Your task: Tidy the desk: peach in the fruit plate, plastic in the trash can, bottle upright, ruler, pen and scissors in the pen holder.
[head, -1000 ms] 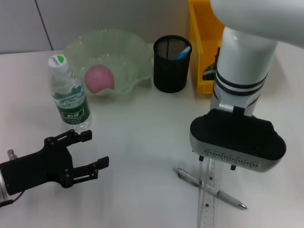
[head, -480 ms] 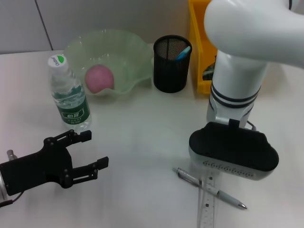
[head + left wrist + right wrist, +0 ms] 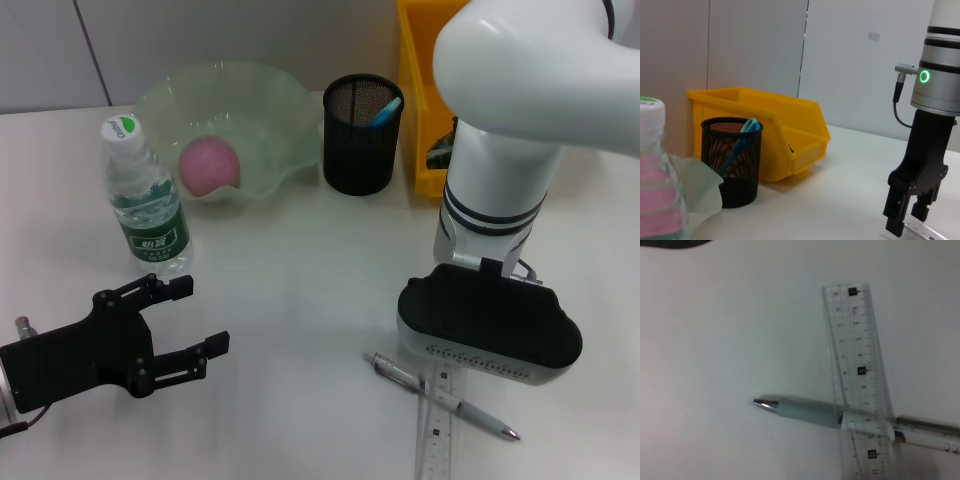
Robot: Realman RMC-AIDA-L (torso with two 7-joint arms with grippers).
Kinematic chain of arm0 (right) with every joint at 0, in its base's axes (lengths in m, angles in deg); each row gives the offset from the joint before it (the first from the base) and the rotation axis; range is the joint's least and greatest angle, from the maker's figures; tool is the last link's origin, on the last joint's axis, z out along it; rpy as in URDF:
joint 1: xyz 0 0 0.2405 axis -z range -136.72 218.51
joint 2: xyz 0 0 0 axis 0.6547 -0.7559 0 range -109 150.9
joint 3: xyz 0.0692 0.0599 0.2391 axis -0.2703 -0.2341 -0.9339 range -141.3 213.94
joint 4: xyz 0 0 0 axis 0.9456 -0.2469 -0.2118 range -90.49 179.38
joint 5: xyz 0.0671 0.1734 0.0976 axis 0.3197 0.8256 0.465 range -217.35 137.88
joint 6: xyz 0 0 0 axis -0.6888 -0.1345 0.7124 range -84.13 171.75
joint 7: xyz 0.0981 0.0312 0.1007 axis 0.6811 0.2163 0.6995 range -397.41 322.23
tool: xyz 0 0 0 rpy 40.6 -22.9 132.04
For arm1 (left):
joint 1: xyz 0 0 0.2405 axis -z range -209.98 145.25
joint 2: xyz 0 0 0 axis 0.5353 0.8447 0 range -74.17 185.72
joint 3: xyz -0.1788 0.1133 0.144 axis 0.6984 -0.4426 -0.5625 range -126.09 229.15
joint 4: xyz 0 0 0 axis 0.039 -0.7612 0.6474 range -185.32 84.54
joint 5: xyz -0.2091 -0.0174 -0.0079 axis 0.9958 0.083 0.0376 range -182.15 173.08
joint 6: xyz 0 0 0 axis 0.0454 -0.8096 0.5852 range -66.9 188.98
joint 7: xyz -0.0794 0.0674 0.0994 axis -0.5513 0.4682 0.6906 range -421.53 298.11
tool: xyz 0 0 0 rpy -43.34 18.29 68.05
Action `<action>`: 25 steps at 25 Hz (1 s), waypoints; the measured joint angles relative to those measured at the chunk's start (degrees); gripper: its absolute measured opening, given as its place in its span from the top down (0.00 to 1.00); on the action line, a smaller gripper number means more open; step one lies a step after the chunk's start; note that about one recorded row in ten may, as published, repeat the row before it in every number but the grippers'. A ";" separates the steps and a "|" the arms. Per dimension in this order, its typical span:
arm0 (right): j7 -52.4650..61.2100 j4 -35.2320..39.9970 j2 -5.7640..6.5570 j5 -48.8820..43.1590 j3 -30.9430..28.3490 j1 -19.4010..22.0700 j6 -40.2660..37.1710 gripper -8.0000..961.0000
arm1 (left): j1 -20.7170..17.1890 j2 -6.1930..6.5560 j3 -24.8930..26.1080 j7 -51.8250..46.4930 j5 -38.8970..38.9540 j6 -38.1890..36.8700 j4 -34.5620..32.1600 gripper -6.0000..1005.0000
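The clear ruler point(image 3: 437, 430) lies on the white desk point(image 3: 300, 270) at the front right, and the pen point(image 3: 440, 395) crosses it; both also show in the right wrist view, ruler point(image 3: 855, 365) and pen point(image 3: 810, 411). My right arm's wrist housing point(image 3: 490, 320) hangs over the ruler's far end and hides its gripper there. The left wrist view shows the right gripper point(image 3: 907, 225) open, tips just above the ruler point(image 3: 922, 231). My left gripper point(image 3: 175, 325) is open and empty at the front left. The bottle point(image 3: 145, 200) stands upright. The peach point(image 3: 210, 165) lies in the fruit plate point(image 3: 230, 80).
The black mesh pen holder point(image 3: 362, 135) stands behind the middle with the light blue scissors point(image 3: 385, 110) in it. The yellow trash can point(image 3: 420, 90) stands to its right, partly behind my right arm, with something dark inside.
My right arm has shifted a little toward me and lower over the ruler's far end. The left arm and the objects have not moved.
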 joint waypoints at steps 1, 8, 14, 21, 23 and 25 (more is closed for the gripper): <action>0.01 -0.03 0.00 -0.03 0.03 0.09 0.28 0.29 | 0.00 0.00 0.00 0.00 0.00 0.00 0.00 0.16; 0.05 -0.11 0.00 -0.18 0.20 0.49 1.14 0.30 | -0.04 0.00 0.00 0.00 0.19 0.00 0.01 0.16; 0.10 -0.17 0.00 -0.22 0.28 0.62 1.78 0.30 | -0.29 0.00 0.00 0.00 0.70 -0.01 0.00 0.16; 0.52 -0.91 0.00 -0.23 1.00 0.54 2.77 0.36 | -0.38 0.00 0.00 0.00 0.73 -0.14 0.00 0.16; 0.59 -0.95 -0.01 -0.23 1.00 0.48 2.78 0.39 | -0.39 0.02 0.00 0.00 0.82 -0.25 0.00 0.16; 0.60 -1.00 0.00 -0.23 1.00 0.45 2.78 0.43 | -0.39 0.06 0.00 0.00 0.92 -0.33 0.00 0.16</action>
